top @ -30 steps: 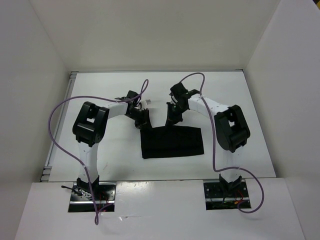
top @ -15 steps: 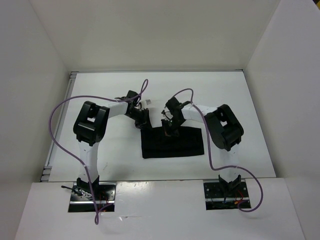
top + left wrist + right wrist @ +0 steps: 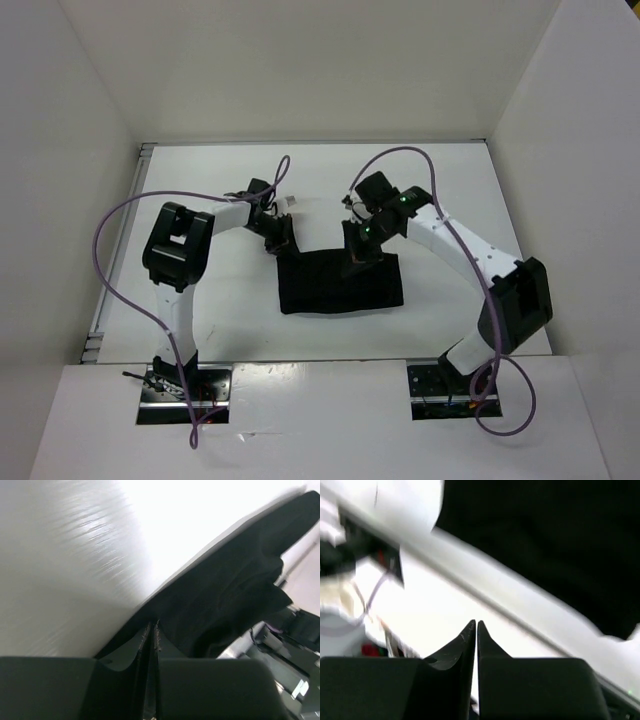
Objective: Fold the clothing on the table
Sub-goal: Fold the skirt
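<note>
— Clothing (image 3: 340, 285): how does it look?
— Plain black and soft, lying as a flat, roughly rectangular block in the middle of the white table (image 3: 200, 170), between the two arms.
— And the left gripper (image 3: 281, 243)?
— At the cloth's far left corner. Its fingers are pressed almost together on the fabric edge, which rises off the surface there.
— The right gripper (image 3: 357, 265)?
— Over the far edge, fingers closed with nothing between them. Its wrist view is blurred, and the cloth sits apart from the tips.
</note>
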`<act>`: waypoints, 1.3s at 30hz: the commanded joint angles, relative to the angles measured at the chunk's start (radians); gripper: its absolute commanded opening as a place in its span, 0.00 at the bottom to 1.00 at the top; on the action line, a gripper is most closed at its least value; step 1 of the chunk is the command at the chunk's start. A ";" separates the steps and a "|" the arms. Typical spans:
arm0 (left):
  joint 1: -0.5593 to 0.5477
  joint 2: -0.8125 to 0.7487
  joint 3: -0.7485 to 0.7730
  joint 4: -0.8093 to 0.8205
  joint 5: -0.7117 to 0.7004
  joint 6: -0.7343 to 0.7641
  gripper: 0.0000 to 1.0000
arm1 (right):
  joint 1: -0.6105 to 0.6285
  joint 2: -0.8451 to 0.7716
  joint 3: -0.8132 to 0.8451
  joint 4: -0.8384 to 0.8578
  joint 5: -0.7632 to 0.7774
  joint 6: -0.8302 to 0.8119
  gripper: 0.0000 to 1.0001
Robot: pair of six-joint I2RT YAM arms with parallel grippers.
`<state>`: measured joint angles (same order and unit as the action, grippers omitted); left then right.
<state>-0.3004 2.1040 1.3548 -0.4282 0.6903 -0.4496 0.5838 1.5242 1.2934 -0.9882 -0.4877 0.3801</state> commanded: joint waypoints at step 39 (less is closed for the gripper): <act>-0.040 -0.033 -0.075 0.046 -0.018 -0.008 0.17 | 0.073 0.370 -0.131 0.395 0.060 0.096 0.07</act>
<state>-0.3367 2.0525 1.2793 -0.3885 0.6827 -0.4568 0.6441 1.8763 1.1770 -0.6334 -0.4004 0.4973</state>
